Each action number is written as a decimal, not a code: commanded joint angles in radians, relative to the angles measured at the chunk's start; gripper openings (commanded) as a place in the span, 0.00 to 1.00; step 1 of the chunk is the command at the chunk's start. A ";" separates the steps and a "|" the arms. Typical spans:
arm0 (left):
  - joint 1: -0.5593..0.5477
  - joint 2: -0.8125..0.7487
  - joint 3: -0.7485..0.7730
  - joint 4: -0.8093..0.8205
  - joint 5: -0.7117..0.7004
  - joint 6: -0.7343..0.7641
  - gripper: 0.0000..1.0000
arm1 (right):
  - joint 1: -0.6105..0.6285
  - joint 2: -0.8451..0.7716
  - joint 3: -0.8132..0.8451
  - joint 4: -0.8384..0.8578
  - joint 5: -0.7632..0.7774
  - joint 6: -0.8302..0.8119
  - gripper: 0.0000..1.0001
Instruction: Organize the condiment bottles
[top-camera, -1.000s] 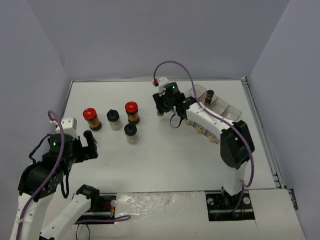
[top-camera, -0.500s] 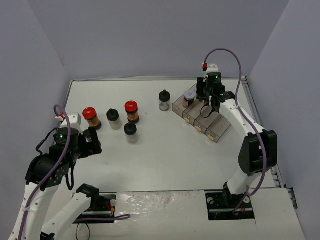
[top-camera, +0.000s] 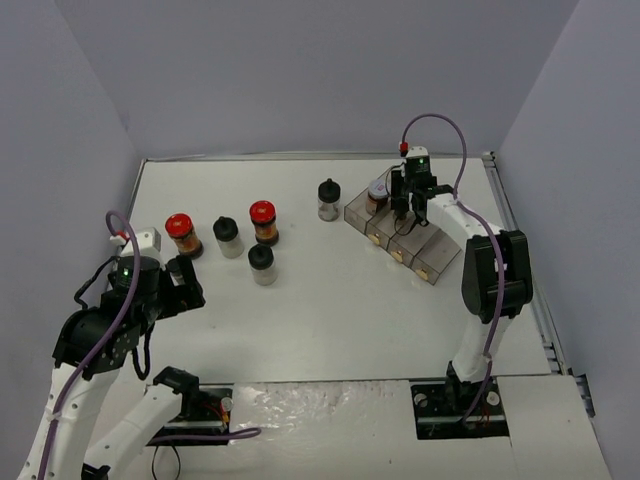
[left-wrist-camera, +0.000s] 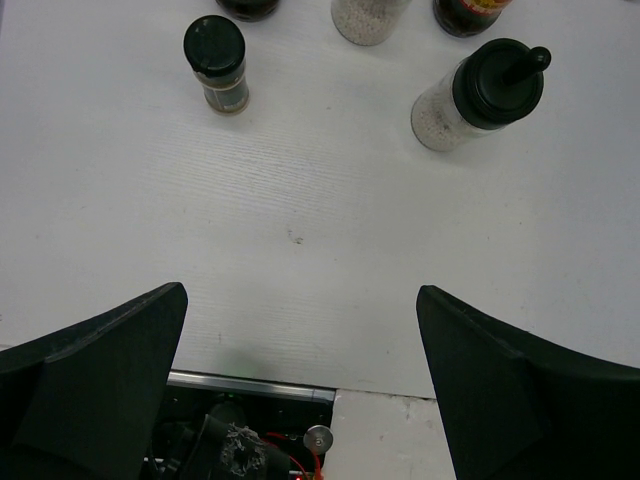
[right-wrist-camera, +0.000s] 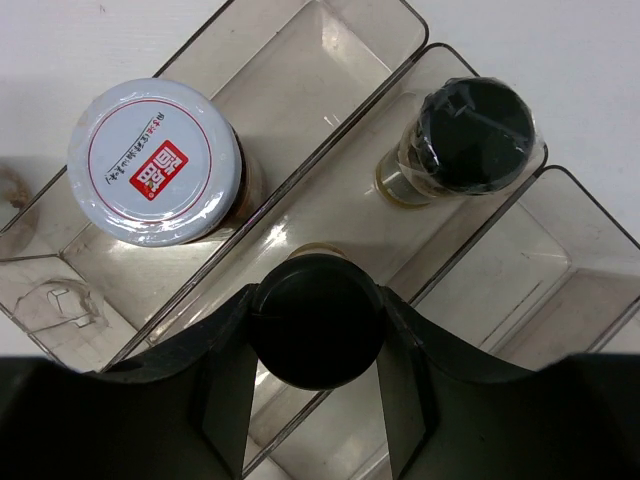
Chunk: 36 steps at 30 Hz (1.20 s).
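My right gripper (right-wrist-camera: 315, 400) is shut on a black-capped jar (right-wrist-camera: 315, 320) and holds it over the second channel of the clear tray (right-wrist-camera: 340, 60). Another black-capped jar (right-wrist-camera: 468, 135) stands farther along that channel. A white-lidded jar (right-wrist-camera: 155, 165) stands in the first channel. In the top view the right gripper (top-camera: 410, 207) is over the tray (top-camera: 432, 262). Two red-capped jars (top-camera: 181, 235) (top-camera: 263, 222) and two black-capped jars (top-camera: 228, 238) (top-camera: 261, 265) stand at the left, and one black-capped jar (top-camera: 328, 200) stands mid-table. My left gripper (top-camera: 185, 285) is open and empty.
In the left wrist view a small dark jar (left-wrist-camera: 215, 60) and a black-capped jar of white grains (left-wrist-camera: 480, 95) stand ahead of the open fingers (left-wrist-camera: 100, 360). The table's near edge (left-wrist-camera: 250, 385) lies just below. Grey walls enclose the table.
My right gripper has swung from beside the mid-table black-capped jar to over the tray, which now sits nearer and more to the left. The left arm shifted slightly.
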 joint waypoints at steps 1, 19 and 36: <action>-0.002 0.018 0.004 0.020 -0.021 -0.040 0.97 | -0.010 -0.008 -0.015 0.151 0.014 0.017 0.01; -0.002 0.062 -0.056 0.116 -0.087 -0.125 0.97 | -0.010 -0.082 -0.079 0.176 -0.022 0.025 0.74; 0.112 0.299 -0.055 0.283 -0.092 -0.011 0.97 | 0.069 -0.631 -0.110 -0.060 -0.227 0.035 0.97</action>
